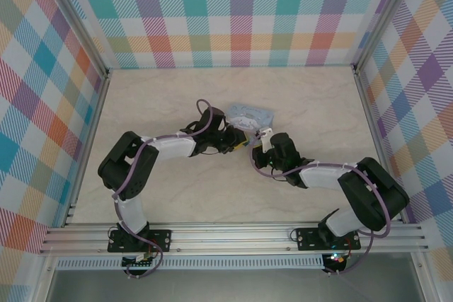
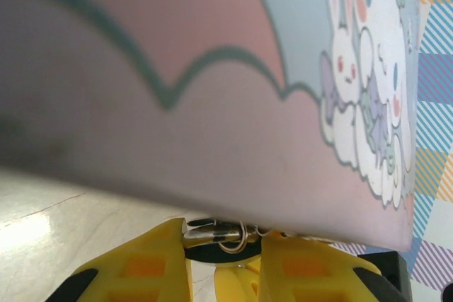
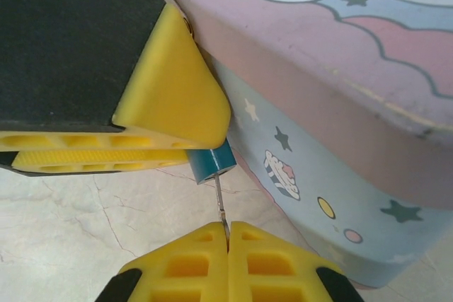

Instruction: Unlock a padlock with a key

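Note:
The tiny blue padlock point(image 3: 211, 163) pokes out from under my left gripper's yellow fingers point(image 3: 177, 97), which are shut on it. The thin silvery key point(image 3: 221, 201) runs from the padlock's bottom face down into my right gripper point(image 3: 228, 230), which is shut on the key's head. The key's tip is at the keyhole; how deep it sits is hidden. In the left wrist view, silvery metal with a small wire ring point(image 2: 232, 235) is clamped in my left gripper point(image 2: 223, 237). From above, the left gripper point(image 1: 237, 143) and right gripper point(image 1: 257, 145) meet tip to tip.
The pastel cartoon-print tin box point(image 1: 249, 114) stands right behind both grippers, its side wall point(image 3: 333, 167) close to the padlock and its lid point(image 2: 212, 104) just above my left fingers. Marble-patterned tabletop point(image 1: 177, 196) lies all around, fenced by plaid walls point(image 1: 42, 104).

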### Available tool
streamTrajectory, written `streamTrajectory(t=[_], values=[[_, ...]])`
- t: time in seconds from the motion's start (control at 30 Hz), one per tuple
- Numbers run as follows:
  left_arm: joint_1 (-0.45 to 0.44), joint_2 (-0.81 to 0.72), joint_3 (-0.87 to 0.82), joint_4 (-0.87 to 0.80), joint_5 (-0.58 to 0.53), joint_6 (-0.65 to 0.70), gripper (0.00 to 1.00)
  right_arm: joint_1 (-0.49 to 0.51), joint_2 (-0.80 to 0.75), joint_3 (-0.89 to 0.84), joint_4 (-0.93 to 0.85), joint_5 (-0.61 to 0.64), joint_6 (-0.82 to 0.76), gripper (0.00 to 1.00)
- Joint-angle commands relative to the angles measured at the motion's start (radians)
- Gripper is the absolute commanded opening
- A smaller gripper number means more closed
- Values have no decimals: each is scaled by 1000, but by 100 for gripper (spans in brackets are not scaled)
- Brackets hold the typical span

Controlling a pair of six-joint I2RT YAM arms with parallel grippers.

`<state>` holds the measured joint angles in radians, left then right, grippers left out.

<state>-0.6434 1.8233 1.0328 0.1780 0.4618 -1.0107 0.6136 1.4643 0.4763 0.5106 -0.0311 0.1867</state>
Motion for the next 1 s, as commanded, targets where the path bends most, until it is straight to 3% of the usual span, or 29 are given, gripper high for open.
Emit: streamTrajectory(t=[0.0, 0.7, 0.97], values=[[-16, -57, 30, -28, 87, -17, 18, -19, -17, 0, 112, -62, 4, 2], [-18, -37, 21, -64, 66, 23, 17, -90, 8, 32, 112, -265, 41, 0], [-18, -35, 11, -7, 84, -31, 17, -91, 63, 40, 155, -281, 56, 0]])
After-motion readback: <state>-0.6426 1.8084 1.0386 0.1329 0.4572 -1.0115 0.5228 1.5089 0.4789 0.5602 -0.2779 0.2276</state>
